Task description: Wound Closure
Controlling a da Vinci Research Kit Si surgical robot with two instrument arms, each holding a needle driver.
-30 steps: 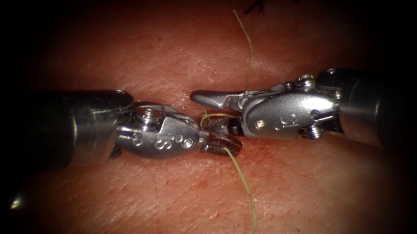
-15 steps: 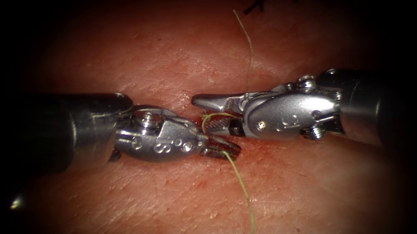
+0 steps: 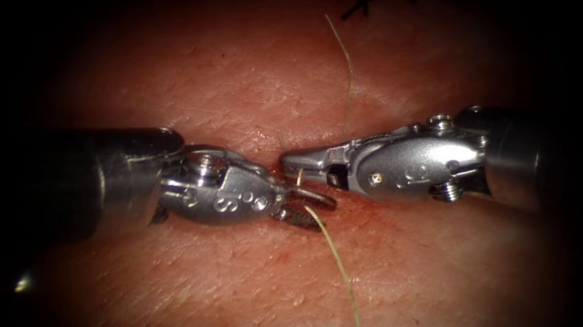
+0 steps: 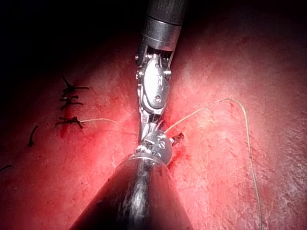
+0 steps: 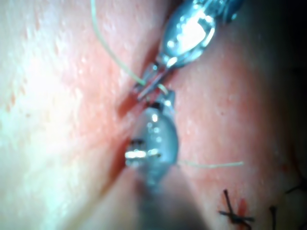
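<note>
The two tools meet tip to tip over the cut (image 3: 266, 141) in the tissue (image 3: 243, 69). My left tool (image 3: 327, 214) comes in from the left with its jaws parted; the pale thread (image 3: 339, 270) runs past them toward the near edge without being clamped. From the right, my right tool (image 3: 289, 162) has its jaws shut on a short bit of thread (image 3: 299, 177) just above the left jaws. Another strand (image 3: 349, 74) rises toward the far stitches. In the left wrist view the right tool (image 4: 153, 91) reaches down to the left wrist (image 4: 156, 148), with thread (image 4: 242, 110) arching beside them.
Dark knotted stitches (image 3: 359, 6) stand in a separate row beyond the cut, also seen as stitches (image 4: 69, 103) and stitches (image 5: 232, 211). Red fluid (image 3: 362, 202) wets the tissue around the jaws. In the right wrist view the left tool (image 5: 187, 38) faces the right one.
The right jaws, open around a thread loop a second ago, have closed on it and shifted slightly right. The left jaws, shut on the thread before, have opened and let it go.
</note>
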